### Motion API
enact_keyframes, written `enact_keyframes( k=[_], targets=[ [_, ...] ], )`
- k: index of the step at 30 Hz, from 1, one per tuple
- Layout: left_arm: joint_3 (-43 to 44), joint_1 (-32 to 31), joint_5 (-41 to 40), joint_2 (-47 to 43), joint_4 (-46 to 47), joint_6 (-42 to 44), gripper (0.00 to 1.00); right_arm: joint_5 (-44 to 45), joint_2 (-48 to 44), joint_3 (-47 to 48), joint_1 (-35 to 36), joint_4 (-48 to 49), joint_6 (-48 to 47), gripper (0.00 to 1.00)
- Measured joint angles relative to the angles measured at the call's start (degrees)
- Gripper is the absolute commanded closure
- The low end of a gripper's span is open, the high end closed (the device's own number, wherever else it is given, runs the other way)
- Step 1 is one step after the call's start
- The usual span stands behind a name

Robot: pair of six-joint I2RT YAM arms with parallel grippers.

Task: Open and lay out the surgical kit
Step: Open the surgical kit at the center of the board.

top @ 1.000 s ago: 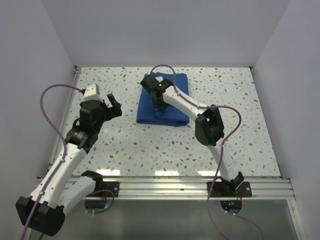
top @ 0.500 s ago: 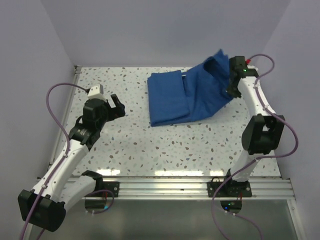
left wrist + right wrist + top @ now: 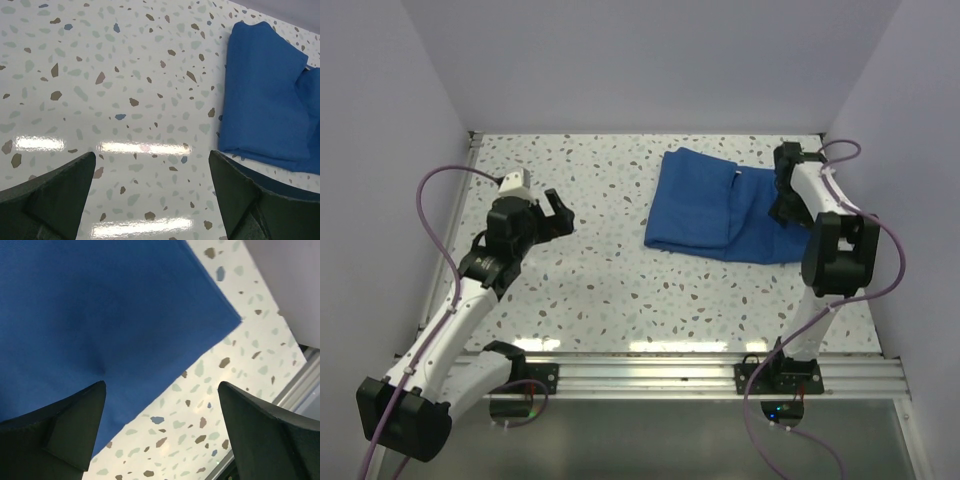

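Top external — blue wrap (image 3: 695, 200) lies far-right on table (image 3: 620, 290), partly unfolded | right gripper (image 3: 783, 208) over its flap, left gripper (image 3: 555, 212) well apart, both spread, empty | likely soft, limp, light — pinch a free corner.

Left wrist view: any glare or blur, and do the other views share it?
Left wrist: bright light streaks glare off the table, cloth sharp. Top external: similar streaks at the table's near edge. Right wrist: no glare; its dark fingers look soft, out of focus.
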Motion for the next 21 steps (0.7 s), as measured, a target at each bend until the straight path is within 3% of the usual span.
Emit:
enact_keyframes(
  k=[5,11,16,21],
  targets=[
    [1.1,-0.1,4.2,2.6,0.2,2.5,0.00,3.6,-3.0,4.0,-0.4,-3.5,2.9,0.01],
    [8.3,-4.1,8.1,16.9,2.1,7.8,0.00,6.3,-15.7,4.8,-0.4,-2.6,2.9,0.01],
    [21.7,-13.1,7.8,33.9,2.1,12.9,0.00,1.9,-22.2,3.6,-0.5,-0.2,0.4,0.06],
    [42.6,-23.2,6.8,51.7,1.3,16.1,0.00,-8.2,-23.3,-5.9,-0.1,3.2,-0.2,0.09]
  ],
)
